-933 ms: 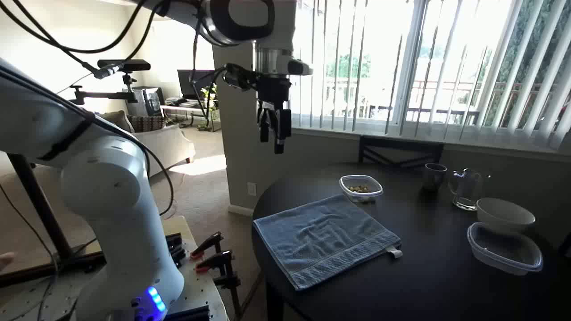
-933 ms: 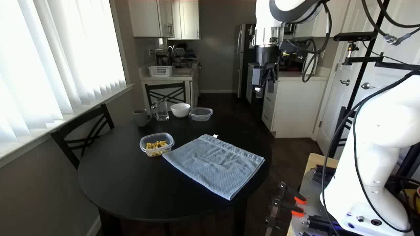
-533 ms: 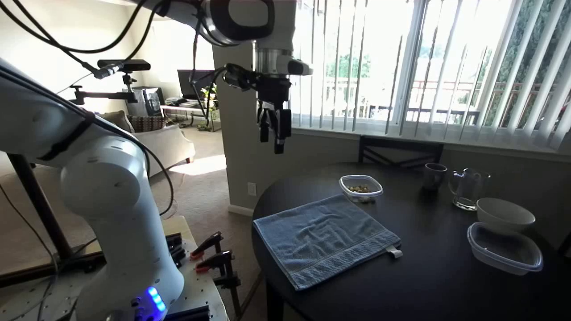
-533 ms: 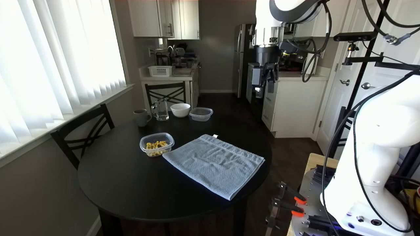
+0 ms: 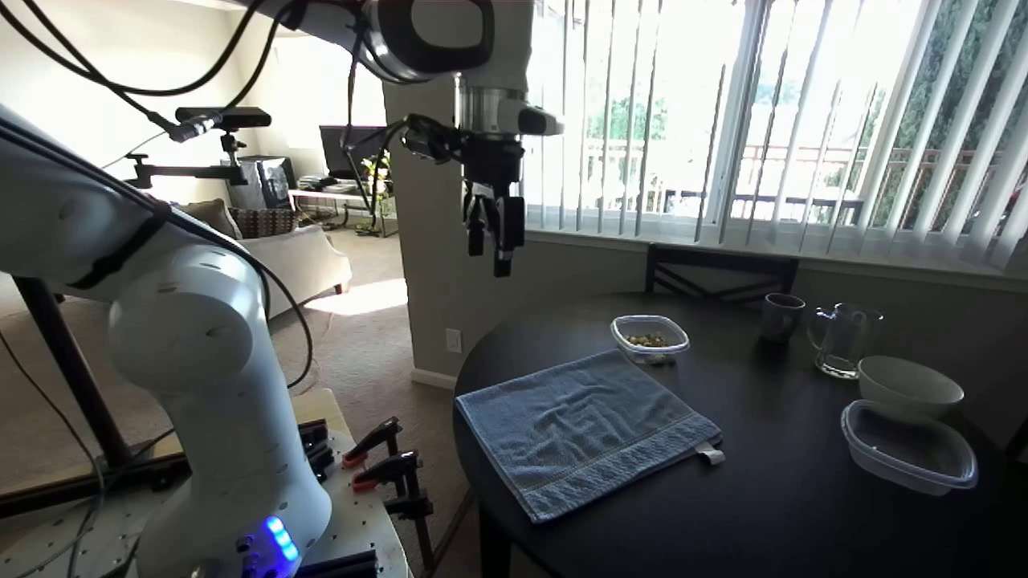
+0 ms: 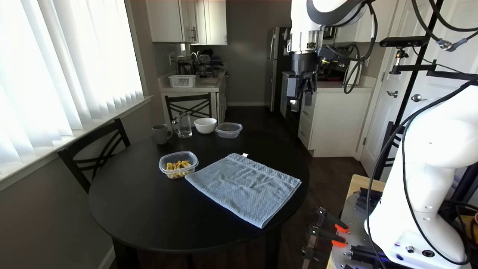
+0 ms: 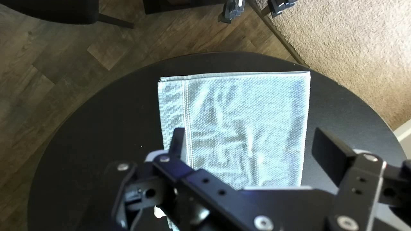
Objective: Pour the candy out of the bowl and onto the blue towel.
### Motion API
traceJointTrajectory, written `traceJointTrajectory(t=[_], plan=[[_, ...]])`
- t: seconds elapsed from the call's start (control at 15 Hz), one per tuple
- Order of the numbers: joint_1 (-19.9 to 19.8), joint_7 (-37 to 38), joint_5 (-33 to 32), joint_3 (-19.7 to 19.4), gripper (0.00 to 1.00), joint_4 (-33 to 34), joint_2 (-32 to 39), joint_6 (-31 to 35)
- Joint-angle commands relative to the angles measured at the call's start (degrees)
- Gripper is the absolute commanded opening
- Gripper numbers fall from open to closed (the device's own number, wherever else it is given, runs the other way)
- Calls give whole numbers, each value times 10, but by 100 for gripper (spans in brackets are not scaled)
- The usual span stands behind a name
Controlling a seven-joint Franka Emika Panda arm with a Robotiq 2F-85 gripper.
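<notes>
The bowl, a small clear plastic tub with a whitish rim (image 5: 654,351), stands upright on the dark table, and also shows in an exterior view (image 6: 191,169). Yellow-brown candy (image 6: 178,165) lies in it. The blue towel (image 5: 590,433) lies flat, slightly wrinkled, beside the bowl; it also shows in an exterior view (image 6: 246,186) and the wrist view (image 7: 244,122). My gripper (image 5: 489,255) points down, high above table level; the wrist view shows its fingers wide apart and empty (image 7: 252,141), with the towel below. The bowl is out of the wrist view.
On the round dark table (image 5: 771,514) stand a grey mug (image 6: 160,134), a glass mug (image 6: 183,126), a white bowl (image 6: 205,126) and a second, empty-looking clear tub (image 6: 228,130). Dark chairs (image 6: 108,149) stand around it. Clamps (image 5: 393,474) sit at the robot base's edge.
</notes>
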Motion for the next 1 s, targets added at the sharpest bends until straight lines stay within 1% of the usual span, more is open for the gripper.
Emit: traceJointTrajectory(t=[0.0,0.07,0.2,0.27,0.33,0.4,0.53,0.67,0.73,0.93], plan=[[12,-3,-12,23,100,32,34,0],[21,13,-9,39,100,49,60,8],[48,34,16,70,100,89,115,17],[53,56,18,88,100,108,142,24],[60,70,14,102,100,131,175,29],[66,74,-8,117,100,155,212,37],[78,54,-32,131,100,202,279,32],[80,66,-37,129,100,263,352,17],[78,86,-8,120,100,301,388,5],[82,135,35,103,100,405,489,-9]])
